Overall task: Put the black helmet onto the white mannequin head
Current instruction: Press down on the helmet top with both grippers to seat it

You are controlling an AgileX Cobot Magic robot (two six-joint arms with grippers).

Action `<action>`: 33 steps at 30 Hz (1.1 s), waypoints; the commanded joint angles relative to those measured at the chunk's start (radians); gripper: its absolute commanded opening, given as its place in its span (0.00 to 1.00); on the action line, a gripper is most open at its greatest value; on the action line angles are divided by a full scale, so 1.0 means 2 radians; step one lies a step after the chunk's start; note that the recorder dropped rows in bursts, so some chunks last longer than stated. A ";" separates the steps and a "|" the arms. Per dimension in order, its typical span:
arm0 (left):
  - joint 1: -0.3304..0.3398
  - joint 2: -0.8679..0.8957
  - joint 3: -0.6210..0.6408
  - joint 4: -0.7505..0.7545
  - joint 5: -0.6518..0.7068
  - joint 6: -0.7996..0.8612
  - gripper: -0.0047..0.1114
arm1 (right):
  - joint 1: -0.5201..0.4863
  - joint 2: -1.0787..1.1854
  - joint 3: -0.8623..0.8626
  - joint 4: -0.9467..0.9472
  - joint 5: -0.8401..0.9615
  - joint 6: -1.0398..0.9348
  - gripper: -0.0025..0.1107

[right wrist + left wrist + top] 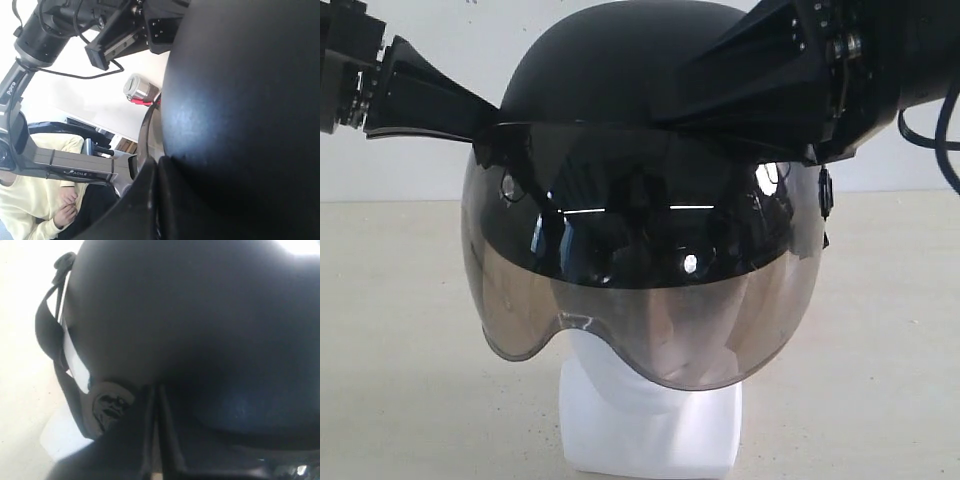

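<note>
Matte black helmet (620, 60) with smoky-brown visor (640, 310), white mannequin head (650, 430), pale beige table (400, 350).

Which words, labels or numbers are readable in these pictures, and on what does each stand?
"AGILE", perhaps cut short: on the grey arm link in the right wrist view.
Small print on the slanted arm segment, same view: too blurred to read.
On the black helmet and the white mannequin head: no text visible.

Black angular arm casings (770, 75), black cables (944, 130), small screws (801, 44)
</note>
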 commanded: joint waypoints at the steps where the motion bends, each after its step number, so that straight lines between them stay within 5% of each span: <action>1: -0.012 -0.001 0.023 -0.009 0.031 0.006 0.08 | 0.006 0.021 0.017 -0.095 -0.018 0.006 0.02; 33: -0.012 -0.021 0.035 0.010 0.031 -0.004 0.08 | 0.006 0.021 0.017 -0.155 -0.018 0.031 0.02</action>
